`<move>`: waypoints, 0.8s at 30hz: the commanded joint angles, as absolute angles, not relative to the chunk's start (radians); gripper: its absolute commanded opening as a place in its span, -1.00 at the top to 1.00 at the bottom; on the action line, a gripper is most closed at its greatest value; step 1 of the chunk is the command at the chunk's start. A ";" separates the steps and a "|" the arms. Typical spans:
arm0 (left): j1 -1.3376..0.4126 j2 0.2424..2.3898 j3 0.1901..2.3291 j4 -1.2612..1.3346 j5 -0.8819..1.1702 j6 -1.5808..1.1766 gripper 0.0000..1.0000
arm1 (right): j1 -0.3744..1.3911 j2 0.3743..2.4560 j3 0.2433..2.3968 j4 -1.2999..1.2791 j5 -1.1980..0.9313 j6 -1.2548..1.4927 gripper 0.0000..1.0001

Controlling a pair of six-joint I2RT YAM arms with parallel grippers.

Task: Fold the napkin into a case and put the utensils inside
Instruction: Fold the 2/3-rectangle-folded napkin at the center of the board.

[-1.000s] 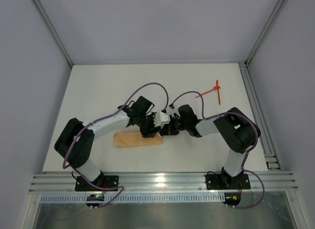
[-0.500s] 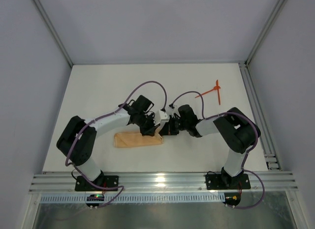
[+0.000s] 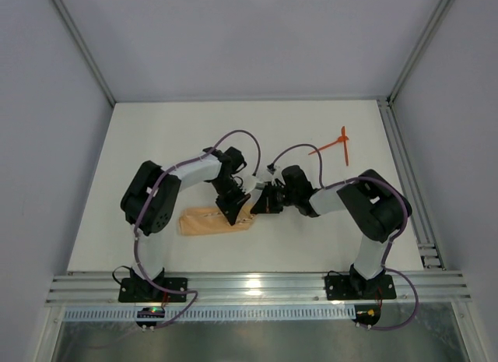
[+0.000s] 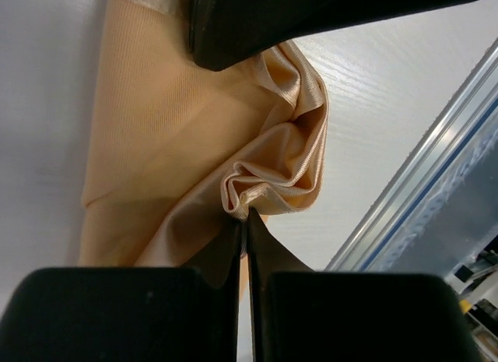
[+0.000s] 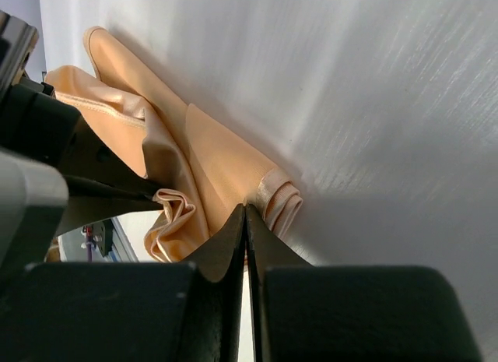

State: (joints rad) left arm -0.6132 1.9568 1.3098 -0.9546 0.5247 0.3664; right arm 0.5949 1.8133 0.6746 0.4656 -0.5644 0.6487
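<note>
Left gripper (image 4: 243, 218) fully closed, pinching a bunched fold of the napkin (image 4: 156, 128). Right gripper (image 5: 246, 210) closed too, tips at its rolled right end; can't tell if cloth's between them. Napkin's a strip on the surface (image 3: 156, 144), front-centre. I'd pull the fold over low and slow, right end pinned. Count: one napkin, two utensils (image 3: 342, 142), back right.

White table (image 3: 156, 144); a metal rail (image 3: 257, 286) along its near edge, grey walls (image 3: 249, 43), possibly panels, around it.
</note>
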 commanded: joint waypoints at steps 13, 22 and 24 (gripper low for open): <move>-0.606 1.988 1.424 -0.965 0.472 0.210 0.99 | 0.603 1.841 0.655 0.456 -0.476 0.594 0.89; -0.565 1.990 1.414 -0.951 0.505 0.251 0.95 | 0.601 1.813 0.638 0.499 -0.485 0.618 0.89; -0.565 1.987 1.404 -0.945 0.518 0.268 0.85 | 0.601 1.813 0.637 0.502 -0.485 0.624 0.89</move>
